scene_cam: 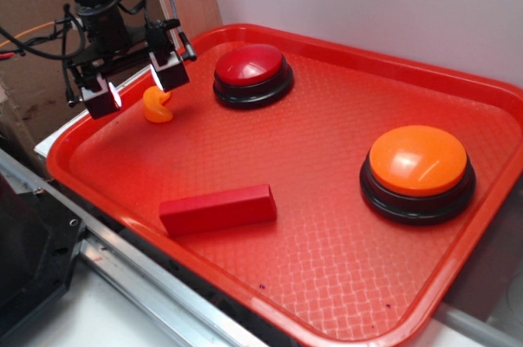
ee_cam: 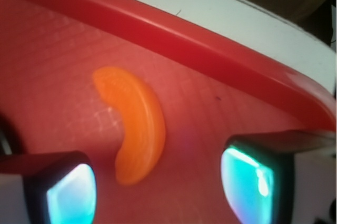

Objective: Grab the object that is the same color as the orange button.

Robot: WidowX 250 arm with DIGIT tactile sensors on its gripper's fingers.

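The object [scene_cam: 157, 106], a small glossy orange crescent, lies on the red tray [scene_cam: 327, 200] near its far left corner. In the wrist view the object [ee_cam: 134, 124] curves from upper left down to a blunt lower end that reaches in between my fingers. My gripper [scene_cam: 135, 86] hovers over it, open, with one finger on each side and nothing held. Seen from the wrist, the gripper [ee_cam: 160, 182] has a wide gap and both pads glow cyan. The orange button [scene_cam: 417, 166] with its black base stands at the tray's right side.
A red dome button [scene_cam: 252, 70] on a black base stands at the back of the tray, just right of the object. A red rectangular block [scene_cam: 217, 209] lies near the front left. The tray's raised rim [ee_cam: 184, 39] runs close behind the object.
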